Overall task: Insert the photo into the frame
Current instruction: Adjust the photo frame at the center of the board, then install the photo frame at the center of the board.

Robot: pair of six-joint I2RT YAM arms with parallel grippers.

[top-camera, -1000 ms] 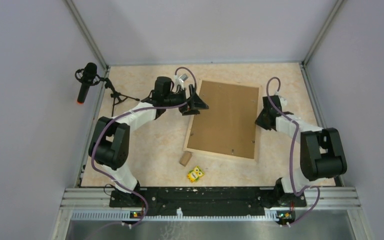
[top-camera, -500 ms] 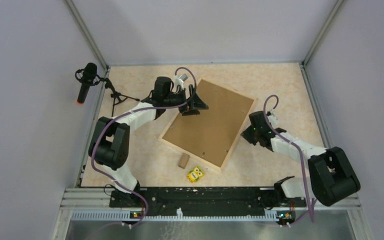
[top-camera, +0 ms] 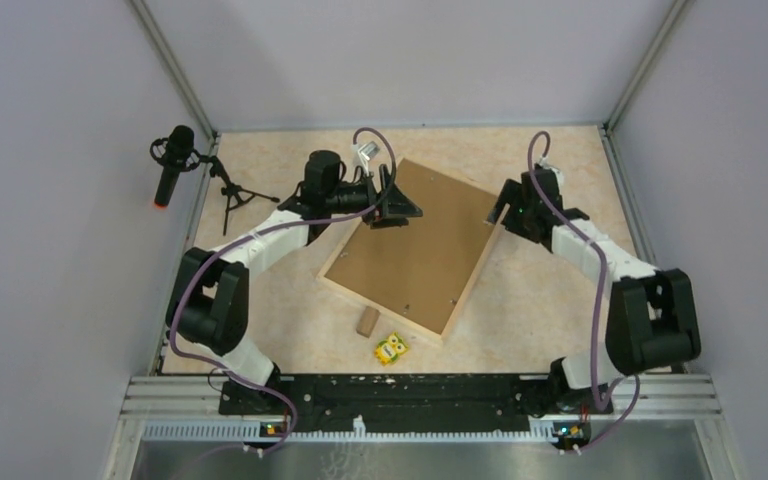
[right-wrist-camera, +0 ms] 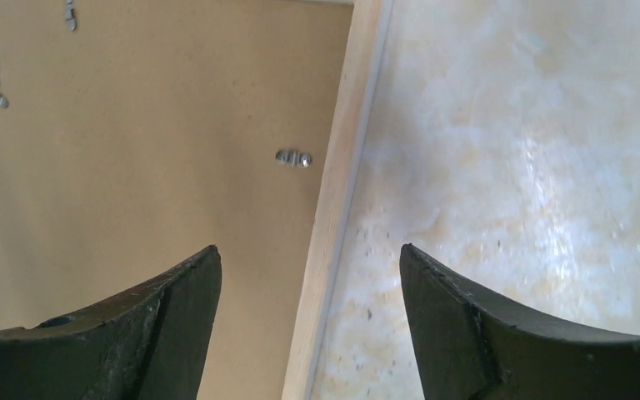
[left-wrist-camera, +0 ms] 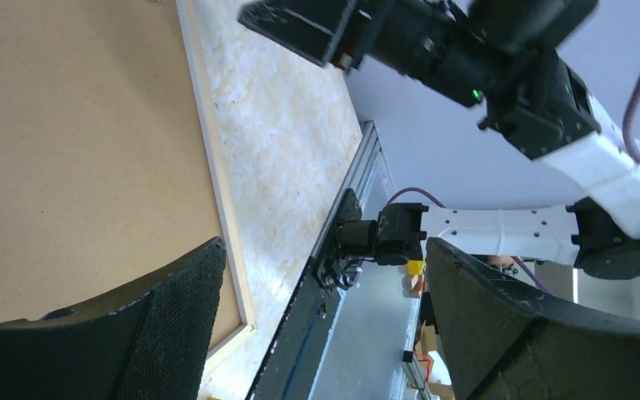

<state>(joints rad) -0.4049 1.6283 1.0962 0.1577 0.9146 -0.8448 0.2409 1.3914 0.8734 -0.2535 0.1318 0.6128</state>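
Right gripper point(right-wrist-camera: 308, 258), jaws now apart, off skewed frame point(right-wrist-camera: 339, 192), pale wood rim around brown backing point(right-wrist-camera: 133, 150); left gripper point(left-wrist-camera: 323, 250) likewise wide.

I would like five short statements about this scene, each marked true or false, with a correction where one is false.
1. The frame lies with its brown backing board facing up. True.
2. The right pincer is shut on the frame's edge. False: it is open over that edge, gripping nothing.
3. A yellow owl toy lies near the frame's nearest corner. True.
4. The frame's sides run parallel to the table's edges. False: it lies turned at an angle to them.
5. The left pincer is open and empty. True.
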